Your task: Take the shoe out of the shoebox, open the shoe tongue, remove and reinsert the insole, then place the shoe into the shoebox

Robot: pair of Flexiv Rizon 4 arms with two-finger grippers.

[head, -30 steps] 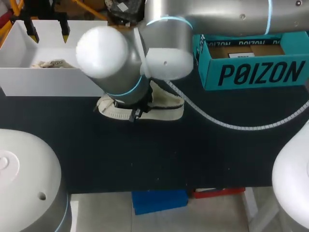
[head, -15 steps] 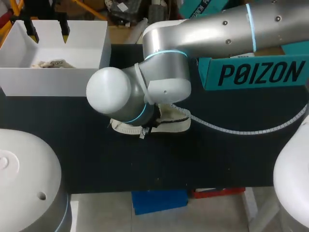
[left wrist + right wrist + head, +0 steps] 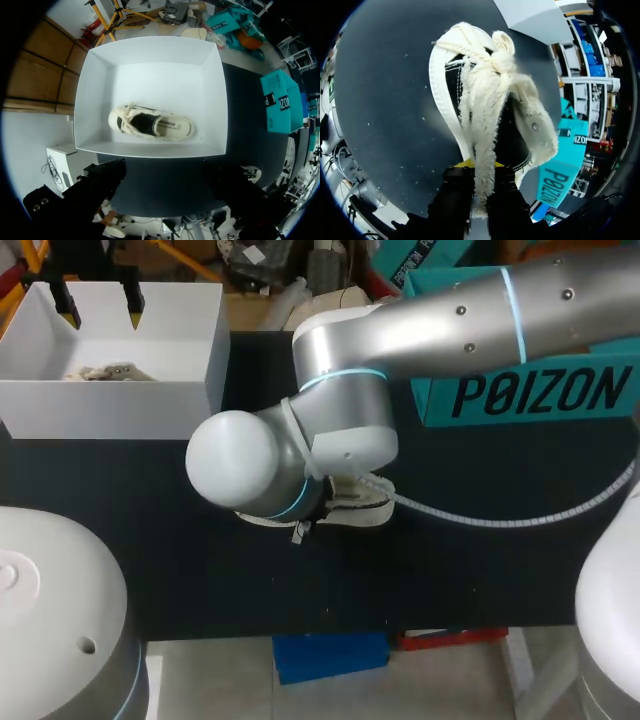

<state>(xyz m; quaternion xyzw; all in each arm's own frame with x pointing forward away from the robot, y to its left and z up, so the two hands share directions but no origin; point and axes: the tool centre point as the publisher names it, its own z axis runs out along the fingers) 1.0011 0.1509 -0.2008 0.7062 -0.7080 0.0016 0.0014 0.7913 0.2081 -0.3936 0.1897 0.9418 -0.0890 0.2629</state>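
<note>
Right fingers (image 3: 460, 192) clamp the near side wall of the shoe (image 3: 365, 510), which is mid-desk (image 3: 480, 570). Set the shoe down on the desk and open the right fingers to let it go. Left fingers (image 3: 66, 306) hang wide apart over the far-left box (image 3: 215, 350).

Count: 2 cream shoes, i.e. 1 shoe (image 3: 152, 125) inside the white box (image 3: 110, 412) at the table's (image 3: 480, 570) far left corner and 1 shoe (image 3: 366, 511) approx. mid-table, plus 1 teal shoebox (image 3: 540, 392) at its far right edge.
</note>
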